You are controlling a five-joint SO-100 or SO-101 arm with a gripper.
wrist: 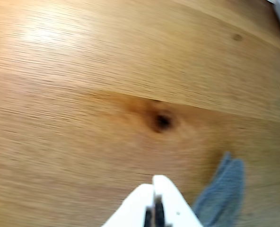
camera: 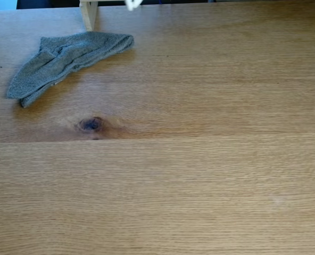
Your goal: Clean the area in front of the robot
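Oak tabletop (camera: 200, 175); blurred gripper (wrist: 154, 187) closed.

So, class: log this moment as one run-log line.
gripper: shut, empty, above tabletop | grey cloth: crumpled, untouched, near wooden post | knot: uncovered

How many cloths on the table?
1. The cloth lies crumpled at the table's upper left in the fixed view, beside a wooden post. In the wrist view it shows lower right, next to the gripper.
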